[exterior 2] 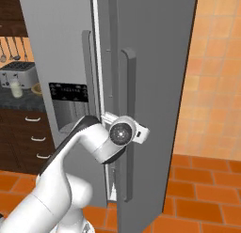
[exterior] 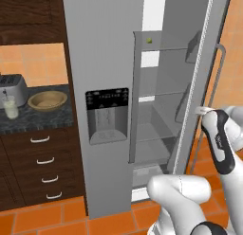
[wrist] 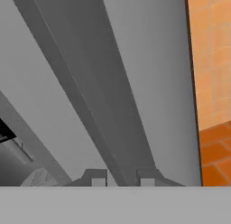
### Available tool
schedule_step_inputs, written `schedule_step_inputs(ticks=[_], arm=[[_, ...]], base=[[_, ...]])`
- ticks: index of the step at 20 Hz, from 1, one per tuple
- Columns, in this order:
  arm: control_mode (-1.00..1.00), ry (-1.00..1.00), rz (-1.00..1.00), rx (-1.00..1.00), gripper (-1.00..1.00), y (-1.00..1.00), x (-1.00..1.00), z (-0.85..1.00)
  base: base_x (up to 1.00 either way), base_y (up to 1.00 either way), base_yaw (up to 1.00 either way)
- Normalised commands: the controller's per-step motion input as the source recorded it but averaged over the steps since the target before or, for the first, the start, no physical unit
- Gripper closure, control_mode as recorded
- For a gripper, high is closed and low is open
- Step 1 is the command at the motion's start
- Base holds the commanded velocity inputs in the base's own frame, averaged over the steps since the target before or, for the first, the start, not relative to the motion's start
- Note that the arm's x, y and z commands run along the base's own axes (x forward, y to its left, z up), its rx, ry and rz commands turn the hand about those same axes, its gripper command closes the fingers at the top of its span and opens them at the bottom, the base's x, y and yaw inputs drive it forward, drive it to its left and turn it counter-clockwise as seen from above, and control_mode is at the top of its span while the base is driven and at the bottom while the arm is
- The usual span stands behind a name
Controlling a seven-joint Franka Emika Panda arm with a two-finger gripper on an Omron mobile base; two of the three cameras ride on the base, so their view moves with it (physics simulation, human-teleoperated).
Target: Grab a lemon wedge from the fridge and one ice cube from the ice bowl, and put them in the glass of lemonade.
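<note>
The fridge (exterior: 102,49) stands with its right door (exterior: 204,63) swung partly open. A tiny yellow-green lemon wedge (exterior: 149,40) lies on the top shelf inside. My gripper (wrist: 122,178) is at the outside of that door, its two fingertips (wrist: 99,177) pressed to either side of the long vertical door handle (wrist: 90,83) (exterior 2: 128,86), about halfway up. On the counter to the left sit the tan ice bowl (exterior: 47,100) (exterior 2: 36,89) and the glass of lemonade (exterior: 10,107) (exterior 2: 17,89), far from my hand.
A toaster (exterior: 12,89) stands behind the glass. Dark wooden drawers (exterior: 42,158) run under the counter. The open door juts out over the orange tile floor (exterior 2: 207,190), with my arm reaching to the outside of the door.
</note>
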Motion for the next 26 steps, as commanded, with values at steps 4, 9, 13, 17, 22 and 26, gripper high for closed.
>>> schedule_step_inputs(ticks=[4,9,13,17,22,26], arm=[[-1.0,0.0,-0.02,0.0,-1.0,-0.09,-0.11,0.24],[-1.0,-0.11,0.0,0.02,-1.0,-0.1,-0.66,0.51],[-1.0,-0.07,0.0,0.03,-1.0,0.05,-0.94,0.8],[-1.0,0.0,0.06,-0.02,-1.0,0.52,-0.7,1.0],[-1.0,0.05,0.14,-0.2,-1.0,0.99,-0.41,0.9],[-1.0,0.32,0.1,-0.39,-1.0,0.96,0.13,0.34]], base=[[0.0,0.0,0.0],[0.0,0.0,0.0],[0.0,0.0,0.0],[0.0,0.0,0.0],[0.0,0.0,0.0],[0.0,0.0,0.0]])
